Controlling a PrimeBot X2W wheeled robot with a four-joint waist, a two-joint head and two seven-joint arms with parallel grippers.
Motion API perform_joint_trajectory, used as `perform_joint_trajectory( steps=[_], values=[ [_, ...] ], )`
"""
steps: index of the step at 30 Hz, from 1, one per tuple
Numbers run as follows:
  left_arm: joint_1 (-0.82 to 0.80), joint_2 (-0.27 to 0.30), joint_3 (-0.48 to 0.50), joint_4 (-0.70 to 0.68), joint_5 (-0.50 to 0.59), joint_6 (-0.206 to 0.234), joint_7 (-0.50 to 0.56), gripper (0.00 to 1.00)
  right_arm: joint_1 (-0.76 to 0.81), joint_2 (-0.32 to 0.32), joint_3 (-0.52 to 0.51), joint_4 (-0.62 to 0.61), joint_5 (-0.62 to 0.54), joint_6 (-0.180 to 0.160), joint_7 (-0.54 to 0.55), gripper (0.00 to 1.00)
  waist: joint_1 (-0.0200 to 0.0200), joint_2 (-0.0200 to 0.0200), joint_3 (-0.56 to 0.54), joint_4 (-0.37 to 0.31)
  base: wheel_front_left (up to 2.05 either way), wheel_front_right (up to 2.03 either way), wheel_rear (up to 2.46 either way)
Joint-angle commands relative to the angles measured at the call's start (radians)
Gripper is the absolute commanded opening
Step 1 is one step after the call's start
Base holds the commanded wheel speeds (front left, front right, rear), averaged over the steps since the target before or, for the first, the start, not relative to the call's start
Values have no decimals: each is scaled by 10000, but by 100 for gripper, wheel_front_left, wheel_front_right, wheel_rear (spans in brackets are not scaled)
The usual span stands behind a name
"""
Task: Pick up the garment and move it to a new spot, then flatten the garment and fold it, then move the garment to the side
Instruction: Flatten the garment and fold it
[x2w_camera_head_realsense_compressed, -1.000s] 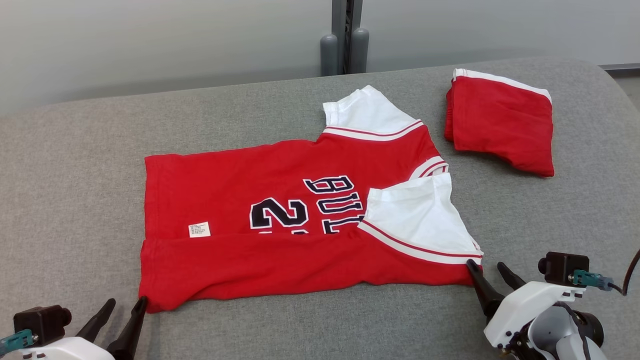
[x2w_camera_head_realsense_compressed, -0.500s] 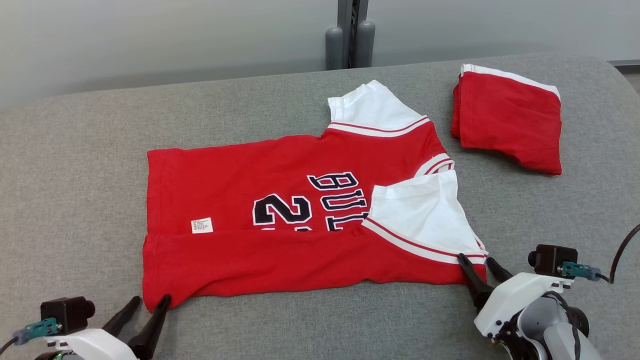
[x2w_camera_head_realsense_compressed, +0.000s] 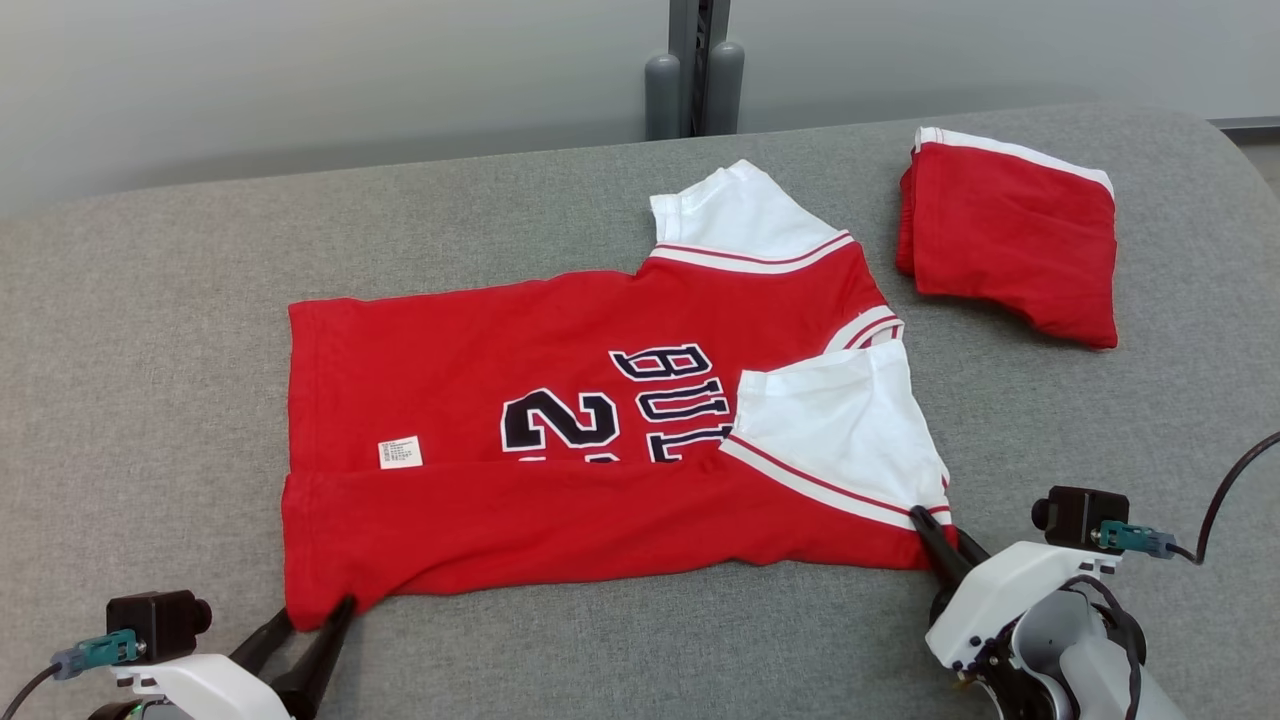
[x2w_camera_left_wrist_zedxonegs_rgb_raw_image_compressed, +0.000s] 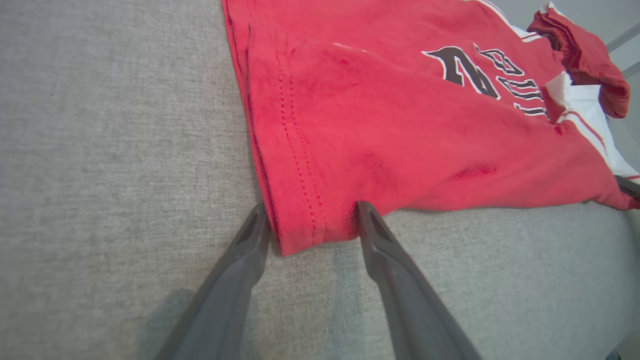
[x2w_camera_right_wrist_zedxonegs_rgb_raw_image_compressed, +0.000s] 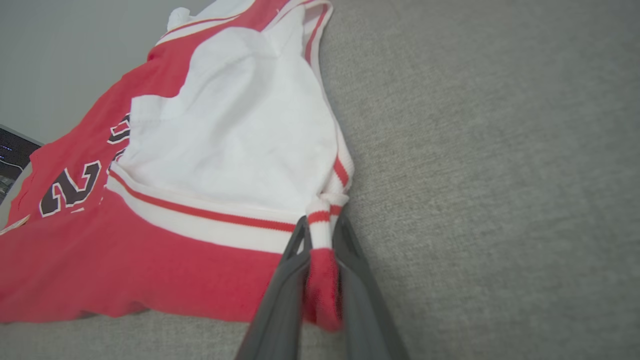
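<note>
**Grey table, two garments**

A grey fabric-covered table (x2w_camera_head_realsense_compressed: 150, 350) carries a red jersey (x2w_camera_head_realsense_compressed: 480, 420) spread across its middle, with the near long side folded over. A folded red garment (x2w_camera_head_realsense_compressed: 1010, 250) lies apart, near the far right corner.

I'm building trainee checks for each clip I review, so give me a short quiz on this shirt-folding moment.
1. True or false: the right gripper is closed on a corner of the jersey.
2. The fingers of the left gripper are: A) clamped on a sleeve; B) apart, either side of the hem corner; C) resting on the printed number.
3. What lies on the gray surface to the jersey's far right?
Key: 1 true; 2 B; 3 a folded red garment with white trim.
</note>
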Motion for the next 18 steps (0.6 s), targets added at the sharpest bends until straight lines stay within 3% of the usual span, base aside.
perform_joint_trajectory(
  steps=[1,12,18],
  values=[
    [-202,13,7,83,-21,-33,11,2,-19,-3,99,226,84,-2,2,0,0,-1,0,3,0,0,0],
    [-175,220,68,-10,-18,-132,-55,0,-419,6,432,757,359,-2,-479,0,0,-1,-162,13,0,0,0],
    [72,556,-10,-481,63,-14,91,0,-377,-8,543,573,292,-1,-61,0,0,-1,-357,20,0,0,0]
  ],
)
